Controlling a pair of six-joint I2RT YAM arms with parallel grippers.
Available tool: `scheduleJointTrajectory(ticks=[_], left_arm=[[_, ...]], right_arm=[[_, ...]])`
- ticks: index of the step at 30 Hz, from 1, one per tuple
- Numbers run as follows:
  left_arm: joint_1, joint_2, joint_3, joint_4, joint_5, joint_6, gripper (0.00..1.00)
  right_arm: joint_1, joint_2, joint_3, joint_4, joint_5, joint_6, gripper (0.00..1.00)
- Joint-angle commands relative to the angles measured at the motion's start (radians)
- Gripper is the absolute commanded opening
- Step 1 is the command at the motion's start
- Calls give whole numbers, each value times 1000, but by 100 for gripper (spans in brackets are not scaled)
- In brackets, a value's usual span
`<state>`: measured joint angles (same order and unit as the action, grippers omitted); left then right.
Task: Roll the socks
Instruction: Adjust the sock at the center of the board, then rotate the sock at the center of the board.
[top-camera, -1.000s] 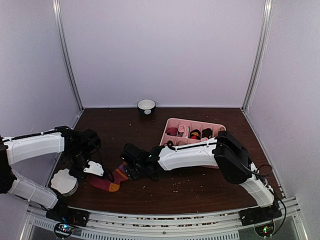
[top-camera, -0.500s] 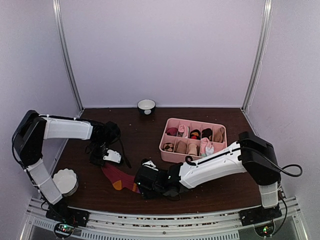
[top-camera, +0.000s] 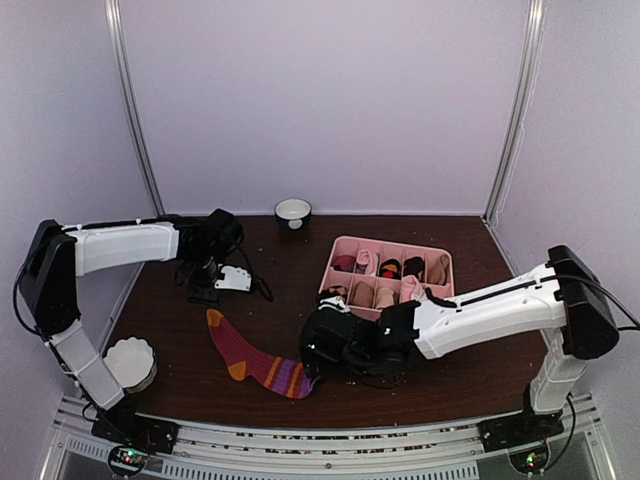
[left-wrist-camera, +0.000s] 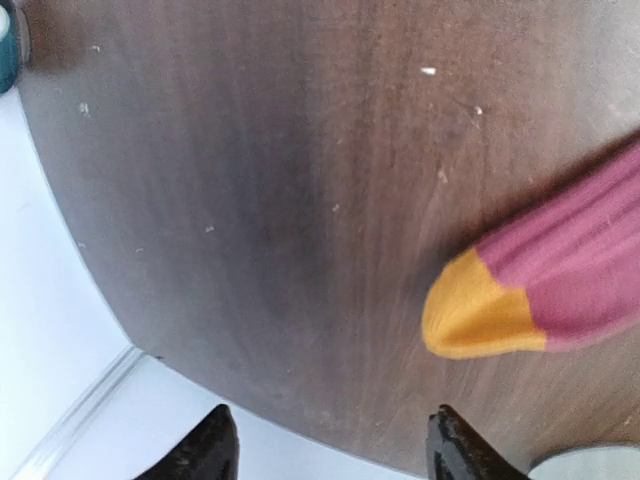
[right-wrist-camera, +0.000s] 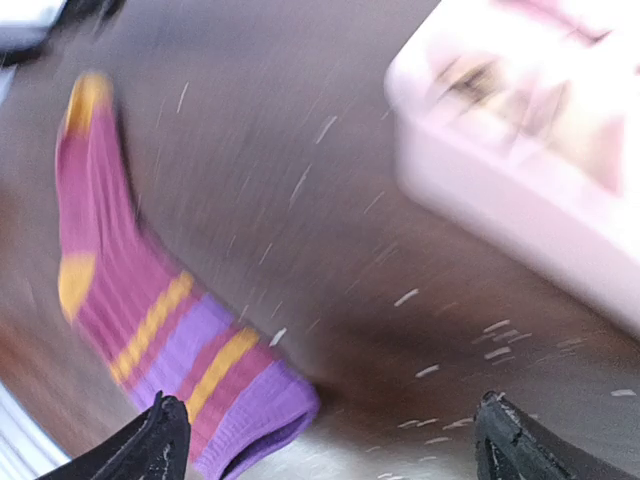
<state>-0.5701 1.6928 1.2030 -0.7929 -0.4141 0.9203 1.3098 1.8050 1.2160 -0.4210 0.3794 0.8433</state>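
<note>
A dark brown table (top-camera: 300, 250) sits inside pale lilac walls. From above, the dark red sock (top-camera: 258, 357) lies flat near the front edge. Its orange toe points toward the left arm, and its purple-striped cuff is just beside the right gripper (top-camera: 318, 350), whose dark fingers are hard to make out here. The left gripper (top-camera: 232, 278) hovers behind the toe, apart from it. The right arm partly hides a pink divided tray (top-camera: 392, 244).

In the left wrist view, two dark fingertips (left-wrist-camera: 215, 455) stand apart over bare wood with nothing between them. The right edge cuts off the sock just past its toe.

The right wrist view is blurred. Its fingertips (right-wrist-camera: 160, 445) are spread wide and empty. The sock shows from toe to cuff, and the tray is a smear.
</note>
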Motion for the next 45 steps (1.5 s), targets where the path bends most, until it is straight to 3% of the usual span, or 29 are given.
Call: scheduleJointTrajectory(ticks=[1,2,5,6,9,13,15,20,23,33,45], left_arm=[[9,-137,-1,-50,25,-64,97],[16,-160,-1,-49,49,-95,98],[54,-181,19,-95,200,-181,98],[58,-171,19,-110,245,-193,98],[57,-99,-22,-110,328,-212,98],[52,-23,-71,-36,373,-223,98],[44,-3,-86,-2,359,-217,98],[39,6,-141,73,300,-186,98],[36,35,-164,143,229,-167,98],[35,208,14,192,164,-146,98],[22,370,327,172,174,-122,98]], right_arm=[[-6,-160,5,-148,379,159,100],[-9,-197,-40,-84,391,150,100],[-17,-253,-158,243,276,-103,100],[-17,-238,-148,262,247,-146,100],[-17,-122,-9,102,165,-204,91],[-17,37,125,-30,16,-257,71],[-16,69,116,-24,-40,-249,64],[-16,60,-22,80,-153,-235,58],[-13,80,-54,92,-190,-229,49],[70,150,-41,69,-209,-200,41],[115,249,108,54,-254,-208,40]])
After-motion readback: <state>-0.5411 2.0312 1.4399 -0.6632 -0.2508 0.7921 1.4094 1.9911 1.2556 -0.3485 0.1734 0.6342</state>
